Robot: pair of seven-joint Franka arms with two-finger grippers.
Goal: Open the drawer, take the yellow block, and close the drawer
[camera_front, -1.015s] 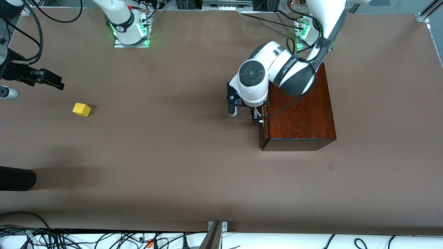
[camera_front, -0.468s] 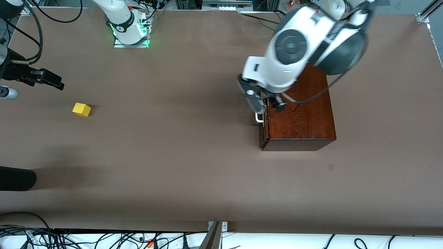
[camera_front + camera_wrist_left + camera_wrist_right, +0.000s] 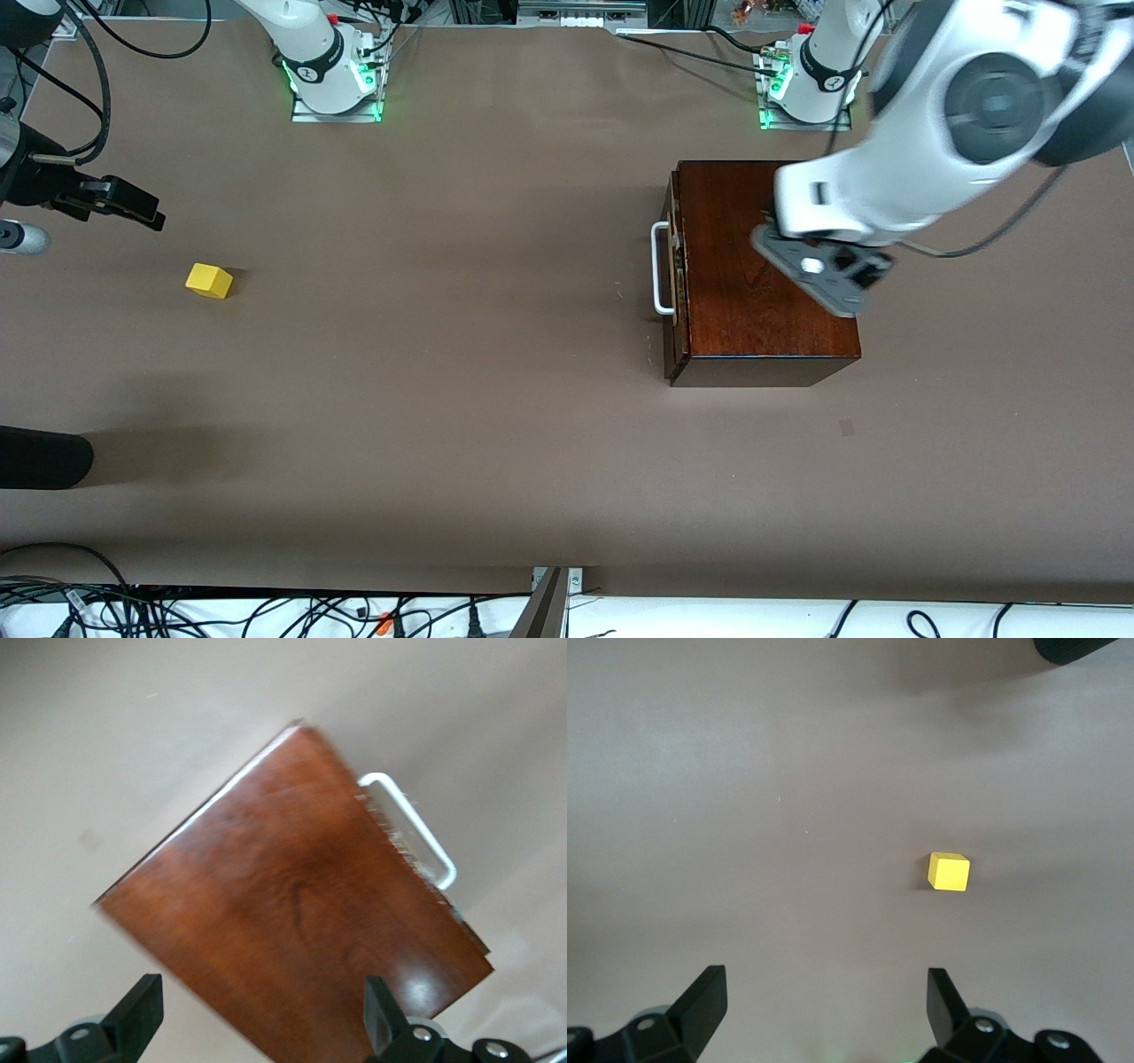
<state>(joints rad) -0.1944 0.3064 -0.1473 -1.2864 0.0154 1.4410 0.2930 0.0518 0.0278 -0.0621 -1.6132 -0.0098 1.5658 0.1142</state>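
Brown paper covers the bench (image 3: 443, 443) from end to end. My left hand (image 3: 828, 275) hangs over the top of the dark wooden box (image 3: 762, 275), its fingers (image 3: 142, 1014) spread wide and gripping nothing. Beneath that hand, the drawer (image 3: 671, 266) sits shut in the box, its white loop handle (image 3: 658, 268) facing the right arm's end. My right hand (image 3: 120, 204) waits in the air, released, well apart from the box. The yellow block (image 3: 209, 281) lies on the bench near it, untouched.

Bare table around yellow block (image 3: 209, 281); wooden box (image 3: 762, 266) well apart.
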